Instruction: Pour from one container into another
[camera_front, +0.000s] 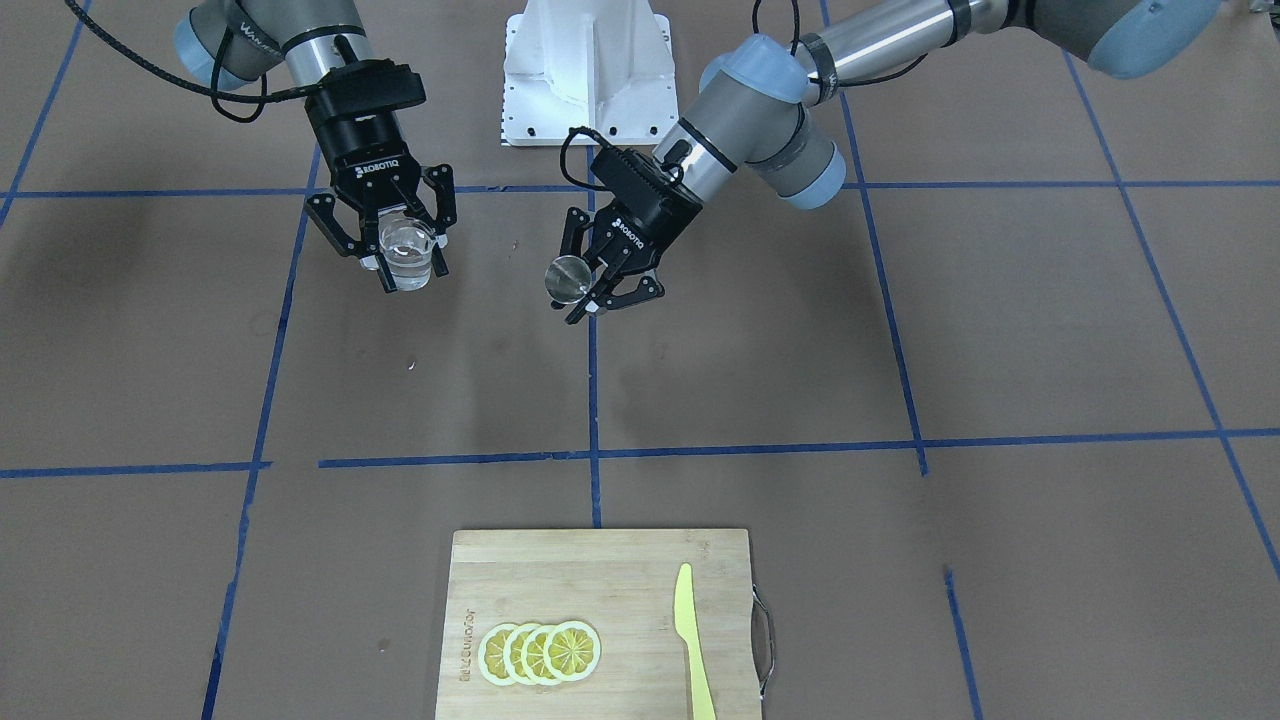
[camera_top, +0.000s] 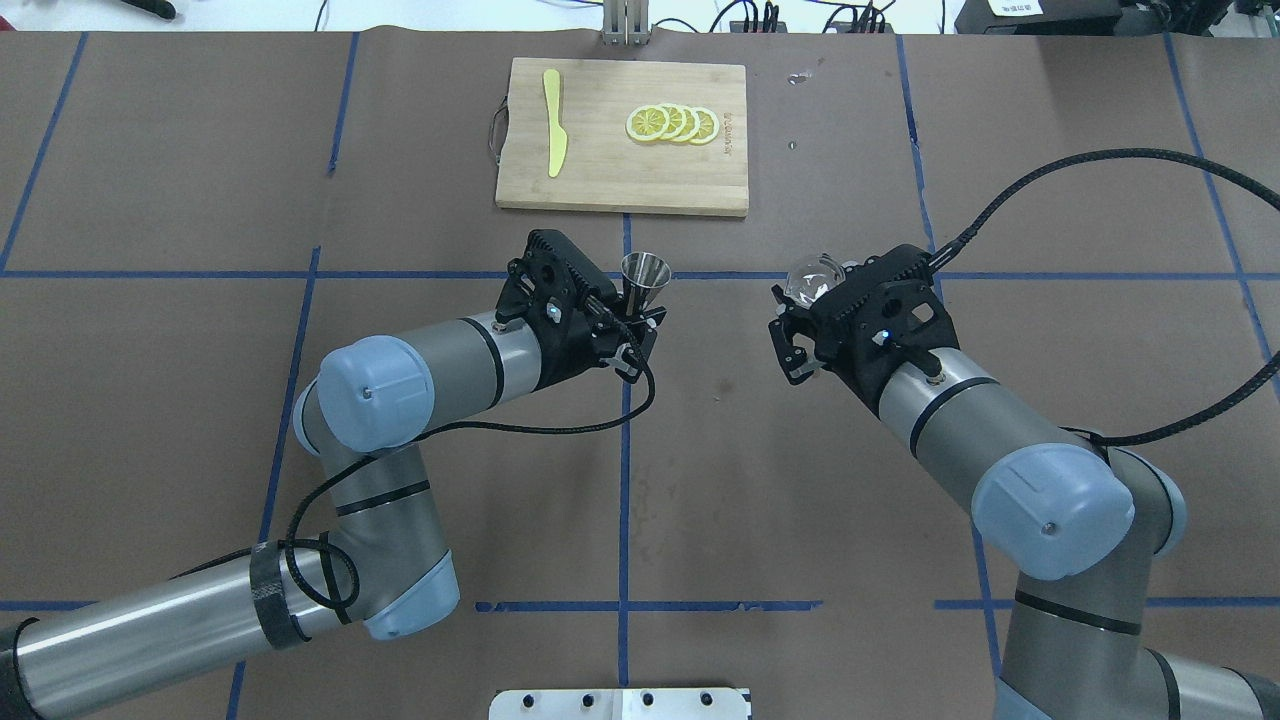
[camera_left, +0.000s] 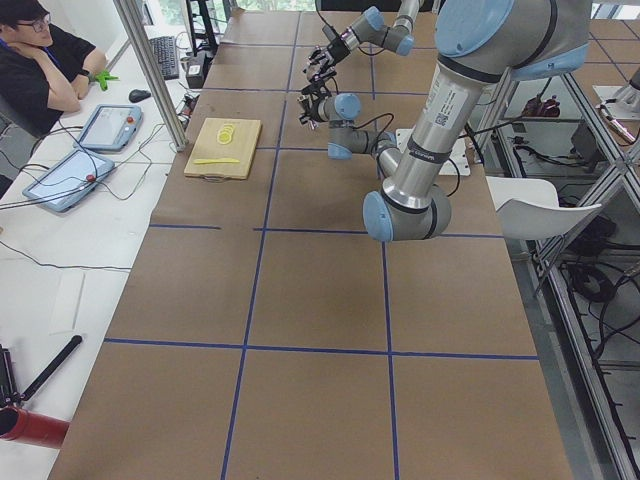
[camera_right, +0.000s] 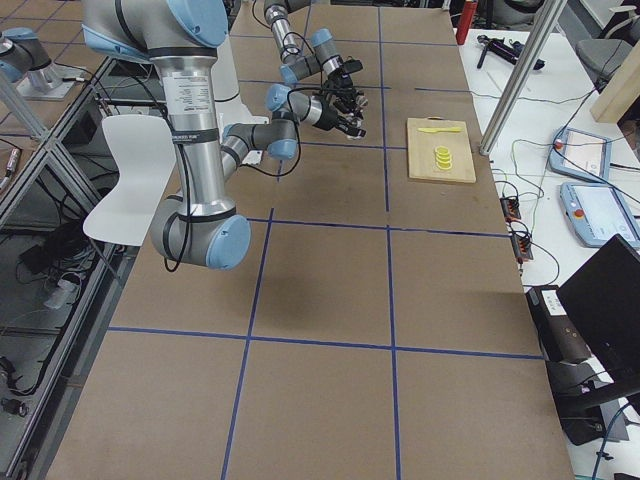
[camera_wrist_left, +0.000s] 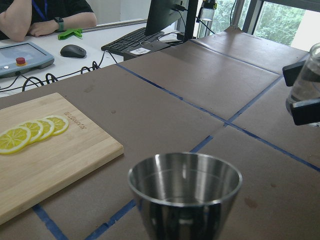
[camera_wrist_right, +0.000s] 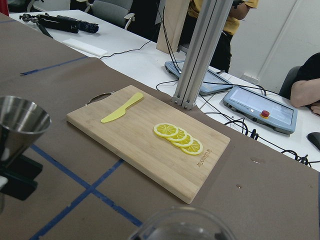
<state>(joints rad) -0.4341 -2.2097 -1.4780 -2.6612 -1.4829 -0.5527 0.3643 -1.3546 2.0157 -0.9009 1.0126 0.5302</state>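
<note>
Left gripper (camera_front: 582, 287) clasps a steel cup (camera_top: 645, 272), right gripper (camera_front: 411, 274) a glass (camera_top: 811, 278), a gap between their rims.

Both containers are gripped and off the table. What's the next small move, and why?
Probably ease the right gripper and its clear glass sideways toward the metal cup held by the left gripper. A wide gap separates the two containers, so tilting either one now would likely spill onto the table.

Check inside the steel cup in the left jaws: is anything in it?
Only shiny bare metal shows on the upper inner wall of the steel cup. Its near rim hides the bottom, so I cannot tell whether any liquid sits there.
</note>
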